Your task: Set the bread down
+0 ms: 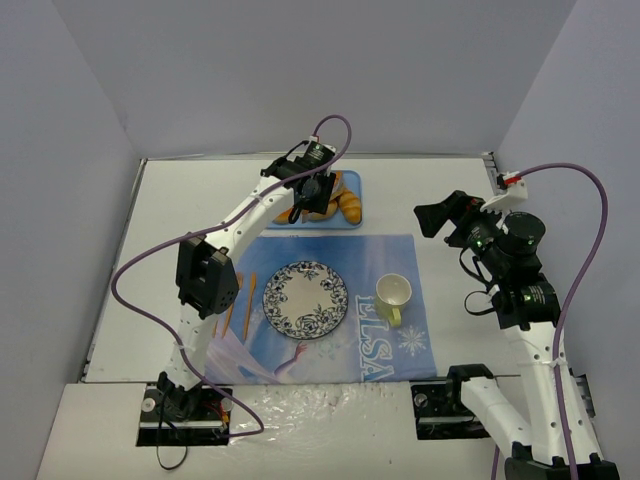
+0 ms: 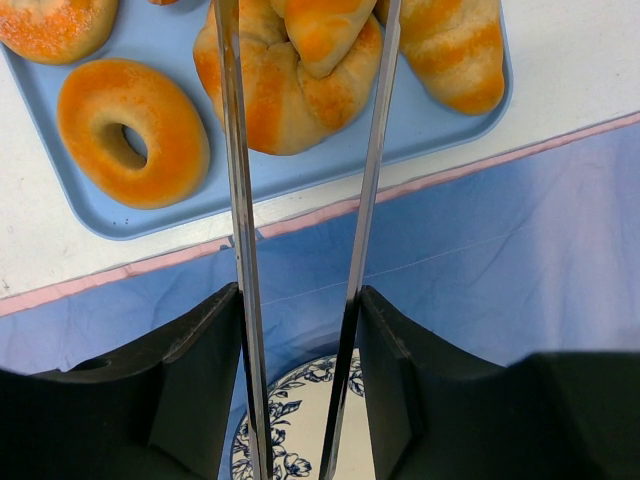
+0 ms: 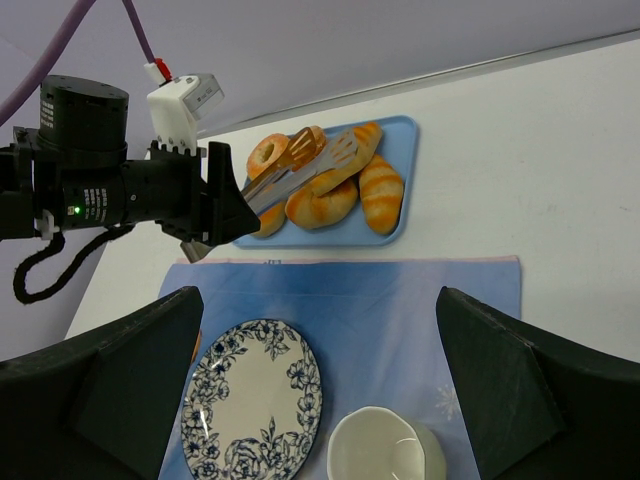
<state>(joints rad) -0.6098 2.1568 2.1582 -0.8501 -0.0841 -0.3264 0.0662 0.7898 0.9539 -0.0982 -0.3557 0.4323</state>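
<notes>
Several golden breads lie on a blue tray (image 1: 352, 215) at the back of the table: a bagel (image 2: 130, 130), a big twisted roll (image 2: 280, 100) and a striped roll (image 2: 455, 50). My left gripper (image 2: 300, 330) is shut on metal tongs (image 2: 240, 200), which reach out over the tray. The two tong arms stand on either side of a croissant (image 2: 325, 35) lying on top of the twisted roll. I cannot tell whether they press it. My right gripper (image 3: 320, 390) hangs open to the right of the blue mat with nothing in it.
A blue-flowered plate (image 1: 305, 299) and a pale yellow cup (image 1: 393, 294) stand on the blue placemat (image 1: 390, 255), near side of the tray. Orange sticks (image 1: 243, 300) lie left of the plate. Grey walls close in the table on three sides.
</notes>
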